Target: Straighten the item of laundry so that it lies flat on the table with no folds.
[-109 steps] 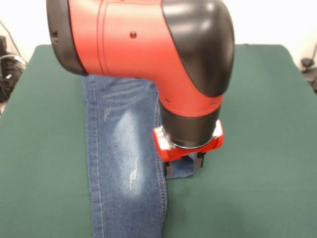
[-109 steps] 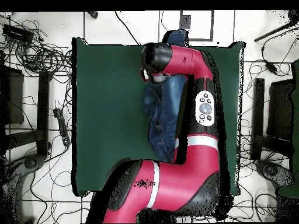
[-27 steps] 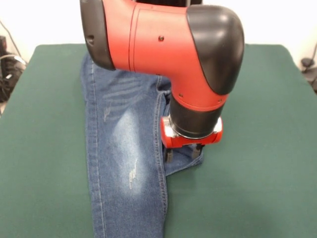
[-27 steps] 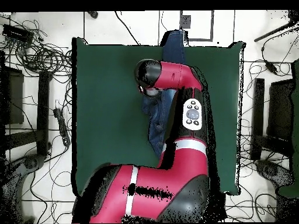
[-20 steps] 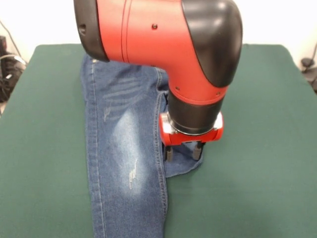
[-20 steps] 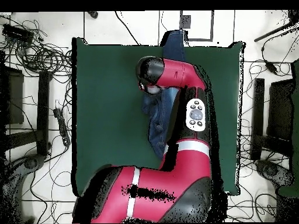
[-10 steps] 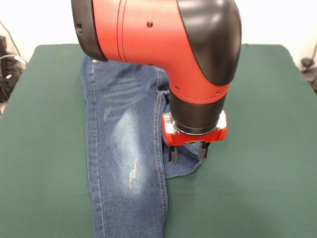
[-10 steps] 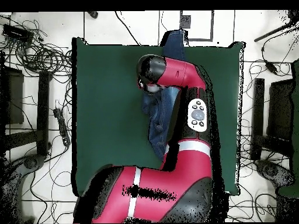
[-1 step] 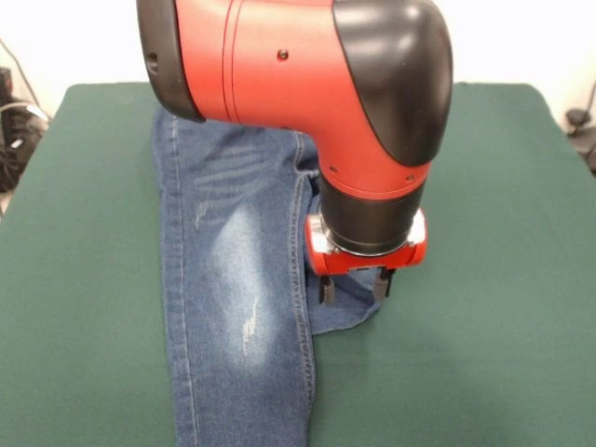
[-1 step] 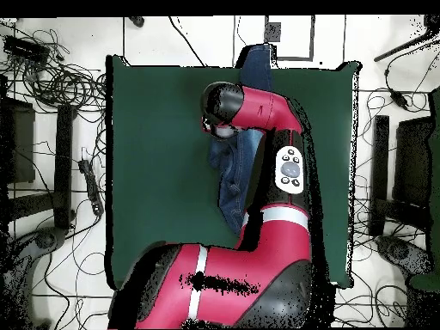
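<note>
Green felt covers the worktop (image 9: 484, 279) under me. On it lie the jeans (image 9: 233, 279), one long leg running toward the near edge, a shorter folded piece sticking out beside it. My pincer (image 9: 354, 288) hangs over that folded piece, fingers (image 9: 326, 290) spread apart with nothing between them, tips just at the denim. Cables (image 10: 60, 86) litter the floor around.
</note>
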